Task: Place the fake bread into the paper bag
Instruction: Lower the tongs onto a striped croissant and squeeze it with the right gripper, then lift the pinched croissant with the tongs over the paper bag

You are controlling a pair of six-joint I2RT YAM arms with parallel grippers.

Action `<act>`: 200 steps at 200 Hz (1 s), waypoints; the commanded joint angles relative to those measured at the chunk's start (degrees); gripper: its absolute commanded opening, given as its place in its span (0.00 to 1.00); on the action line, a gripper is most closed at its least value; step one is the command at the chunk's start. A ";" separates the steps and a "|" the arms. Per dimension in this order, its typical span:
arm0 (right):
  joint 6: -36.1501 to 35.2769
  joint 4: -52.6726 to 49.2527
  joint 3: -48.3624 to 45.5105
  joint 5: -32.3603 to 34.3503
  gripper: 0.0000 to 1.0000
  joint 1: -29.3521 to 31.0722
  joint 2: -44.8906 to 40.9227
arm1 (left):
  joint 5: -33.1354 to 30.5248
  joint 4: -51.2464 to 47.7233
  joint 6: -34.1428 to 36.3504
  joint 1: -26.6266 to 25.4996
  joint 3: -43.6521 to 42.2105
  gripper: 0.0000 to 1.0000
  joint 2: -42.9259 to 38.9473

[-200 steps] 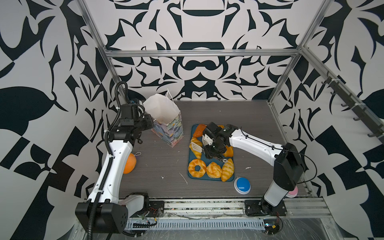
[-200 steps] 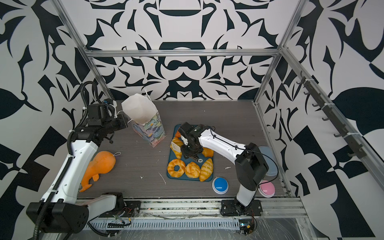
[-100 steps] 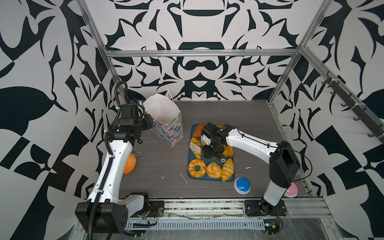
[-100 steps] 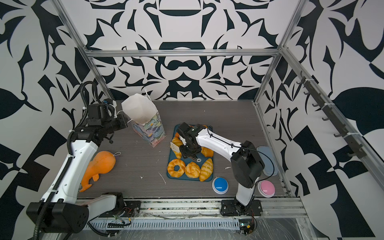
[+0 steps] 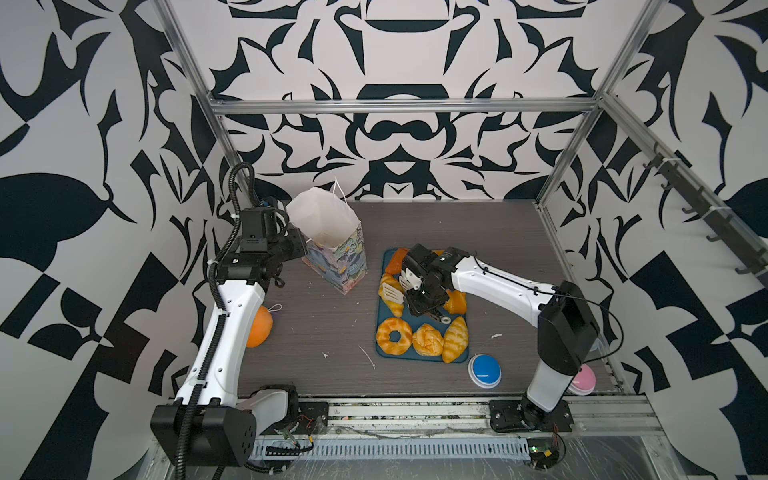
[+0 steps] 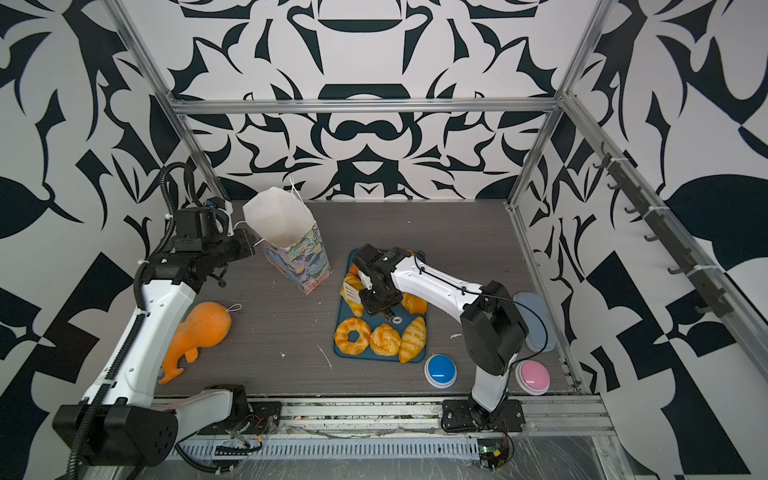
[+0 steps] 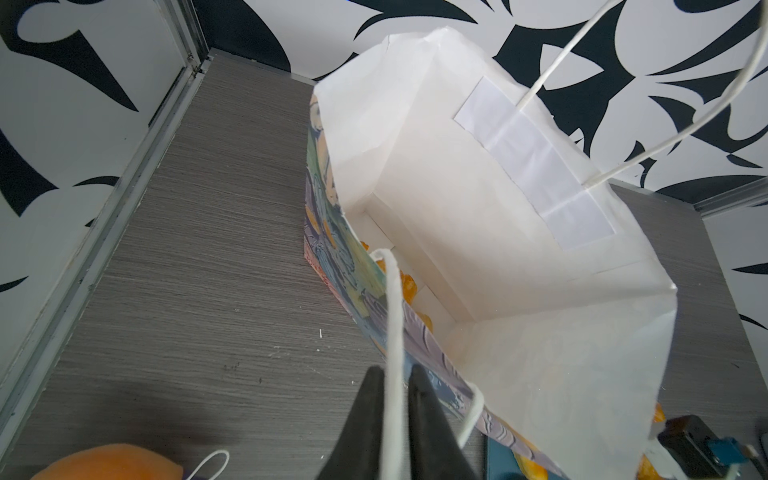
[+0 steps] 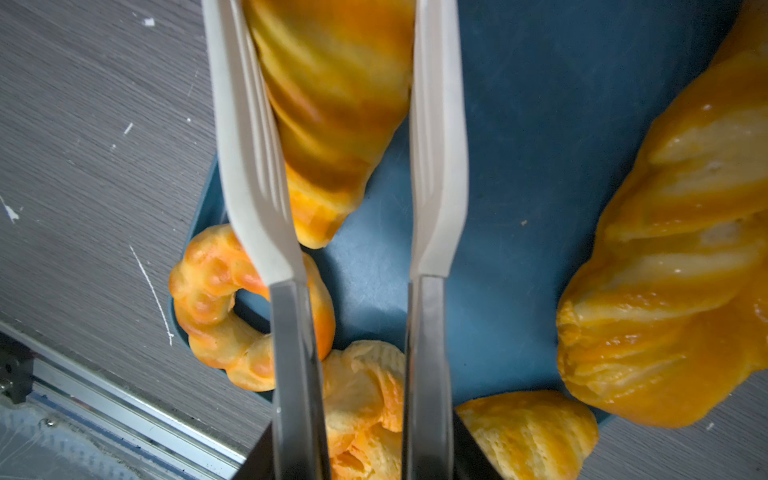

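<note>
Desk [image 5: 324, 316]: bag [image 5: 332, 266] stands at back left with its mouth open and white inside showing. Tray [image 8: 519, 166] lies to its right, apart from it.

Bread: most pieces are on the tray, including the ring [image 5: 393, 336], a bun [image 5: 428, 340] and the braided loaf [image 8: 665, 270]. Orange bits [image 7: 406, 284] show on the bag floor, so at least one piece looks to be in already.

Right claw [image 5: 400, 286]: low over the tray. Its white fingers [image 8: 249, 166] bracket a croissant [image 8: 328, 124] and press both flanks, so it grips that piece. The croissant is still on the tray.

Left claw [image 7: 394, 378]: closed on the bag's near handle [image 7: 392, 316], and the string runs up between the black tips.

Step, as judged: pick the croissant, then carry it to the bag.

Risks:
- The croissant is glossy and tapers, and the fingers are smooth. A squeeze on the taper could squirt it out on lifting.
- One finger passes over the ring, contact unclear. If they touch, the lift may drag the ring off the tray.
- The bag is steadied only by a thin string. A knock on the rim from the loaded claw could tip or fold it.
- The string could slip from the left claw, and the bag mouth would sag.
- The mouth is narrow against the arm's reach, and a release too high or off-centre drops the piece on the desk.
</note>
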 commanded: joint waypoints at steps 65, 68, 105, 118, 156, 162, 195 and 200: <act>-1.34 0.50 0.30 0.22 0.44 0.07 -6.23 | 0.21 -0.67 0.25 0.35 -0.53 0.17 0.63; -1.32 0.48 0.24 0.22 0.44 0.06 -6.38 | 0.26 -0.60 0.30 0.35 -0.53 0.17 0.62; -1.54 -0.08 -0.66 0.74 0.44 -0.21 -8.40 | 0.21 -0.63 0.17 0.35 -0.53 0.17 0.46; -1.51 -0.11 -0.81 0.80 0.44 -0.52 -9.02 | 0.30 -0.60 0.17 0.35 -0.54 0.17 0.54; -1.32 0.48 -0.75 0.22 0.44 -1.53 -11.06 | 0.60 -0.57 0.08 0.35 -0.62 0.17 0.53; -1.23 0.58 -0.71 0.24 0.44 -1.68 -11.47 | 0.53 -0.56 0.13 0.35 -0.62 0.17 0.46; -0.83 1.43 0.05 -0.77 0.44 -2.67 -13.66 | 0.48 -0.52 0.08 0.35 -0.62 0.17 0.39; -0.83 1.47 0.21 -0.97 0.44 -2.89 -13.87 | 0.49 -0.56 0.08 0.33 -0.64 0.17 0.40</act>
